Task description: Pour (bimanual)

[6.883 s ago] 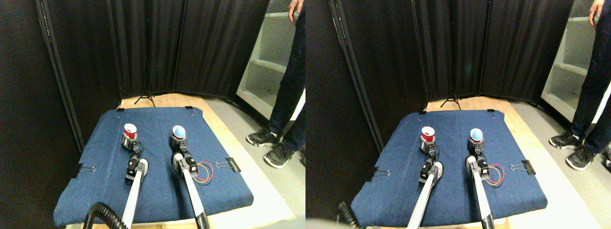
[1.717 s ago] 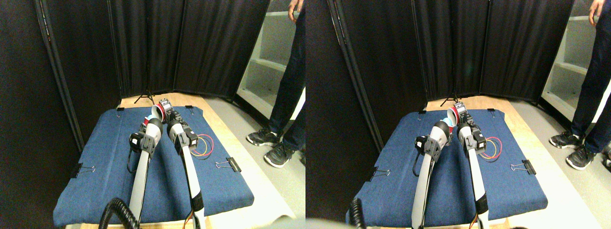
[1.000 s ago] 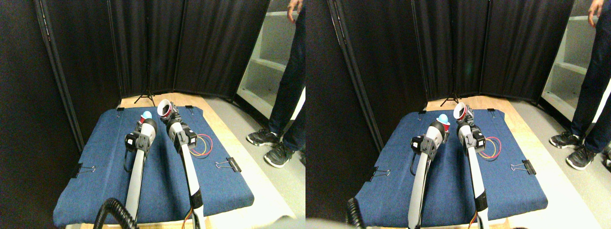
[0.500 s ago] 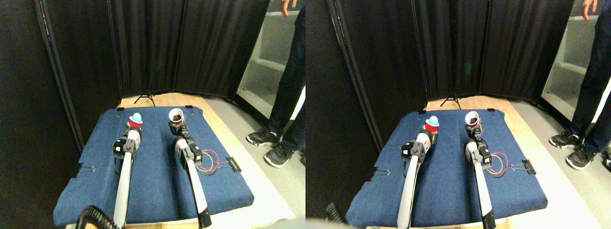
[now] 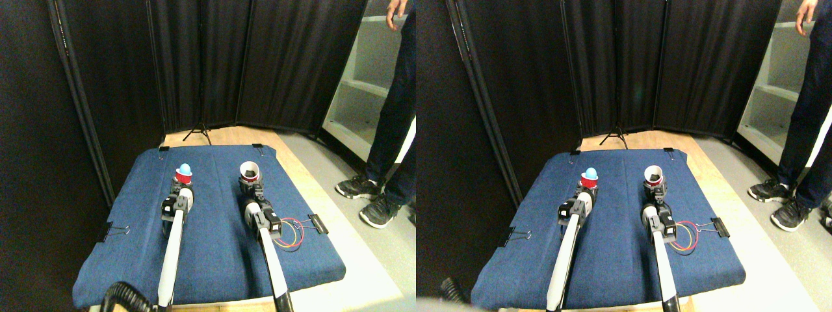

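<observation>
Both grippers, left (image 5: 182, 186) and right (image 5: 250, 186), pinch their cups, so opening above the cloth (image 5: 214, 260) could tip the ball (image 5: 184, 168) out.

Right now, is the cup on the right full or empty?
Empty: the right cup shows a dark, bare inside; the blue ball sits in the left cup.

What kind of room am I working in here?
Likely a lab test area: black curtain screens wall off a blue cloth clipped flat with binder clips, white shelving beside it, a person watching.
</observation>
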